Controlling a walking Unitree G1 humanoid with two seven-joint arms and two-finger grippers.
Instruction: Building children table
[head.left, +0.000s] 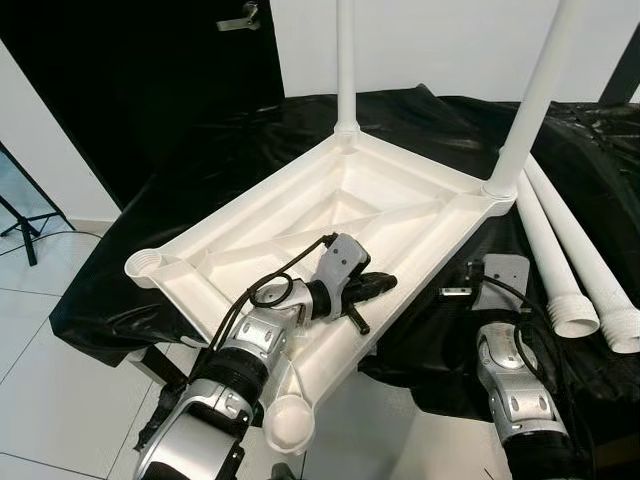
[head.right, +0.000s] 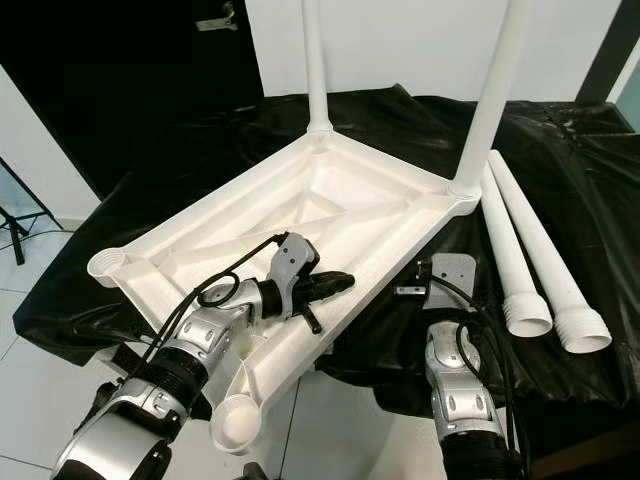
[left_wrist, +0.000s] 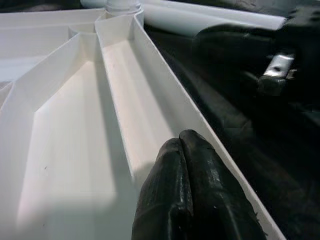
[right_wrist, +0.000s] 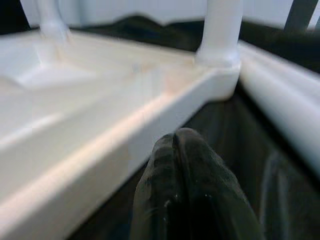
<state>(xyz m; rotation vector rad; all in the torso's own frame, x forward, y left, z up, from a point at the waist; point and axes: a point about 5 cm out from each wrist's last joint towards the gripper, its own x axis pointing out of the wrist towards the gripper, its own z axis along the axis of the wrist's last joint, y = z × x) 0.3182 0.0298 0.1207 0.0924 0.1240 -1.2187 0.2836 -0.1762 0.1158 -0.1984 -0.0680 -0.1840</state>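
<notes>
No legible text, label, brand, number or sign appears on the upturned white plastic tabletop (head.left: 350, 210), the loose white plastic legs (head.left: 580, 270) or the black plastic sheet (head.left: 200, 160); any fine moulded marking may be too small to resolve.

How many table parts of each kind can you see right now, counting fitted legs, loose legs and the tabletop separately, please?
Upside-down white tabletop: 1
Legs standing fitted in its corner sockets: 2
Loose legs lying on the black sheet beside it: 2
Total: 5 parts
</notes>
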